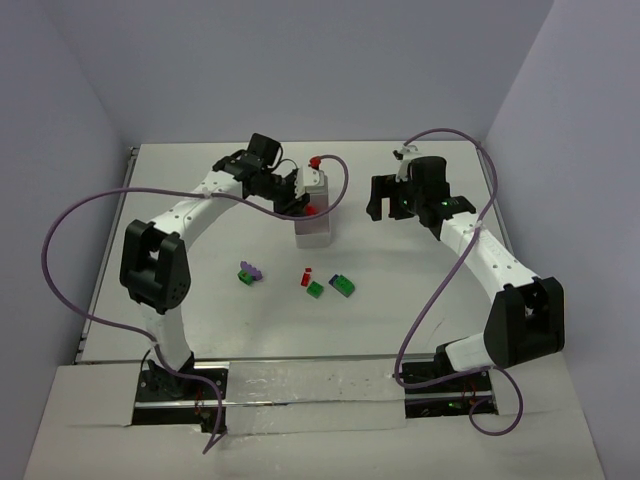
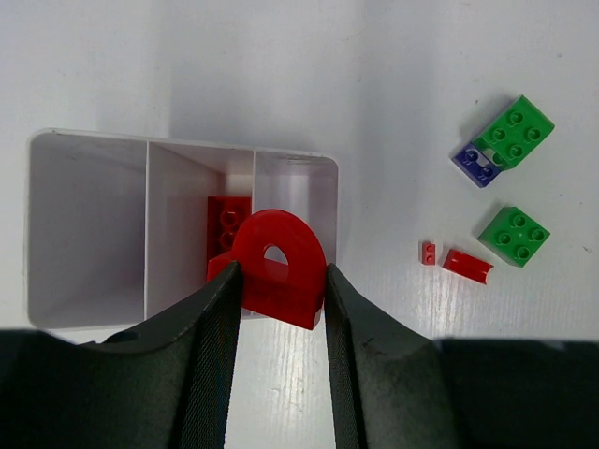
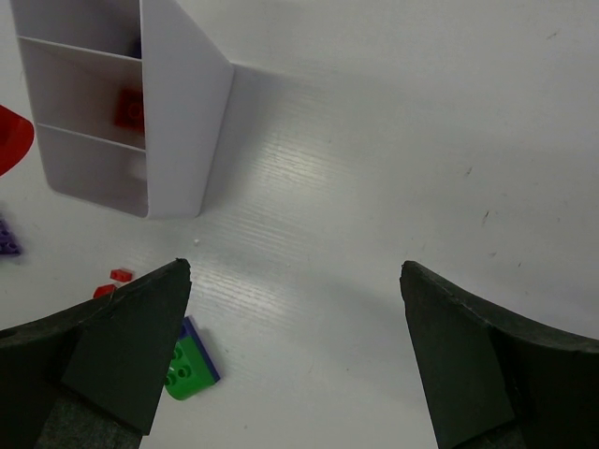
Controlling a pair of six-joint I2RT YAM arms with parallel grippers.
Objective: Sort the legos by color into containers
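- We're on a white table (image 1: 400, 320), with pale lavender walls (image 1: 60, 80) on 3 sides.
- There's 1 tray (image 2: 89, 234) with 3 compartments, and 1 red brick (image 2: 227, 223) in the middle one.
- Here the left gripper (image 2: 281, 281) is clamped on 1 red arch piece (image 2: 281, 248) over the tray's left side.
- Over there the right gripper (image 3: 295, 318) has its jaws wide apart, near the tray.
- Loose on the table: 2 red bits (image 2: 466, 266), 2 green bricks (image 2: 513, 236), 1 dark blue brick (image 2: 471, 164), plus a purple-and-green cluster (image 1: 250, 271) of perhaps 2 pieces.
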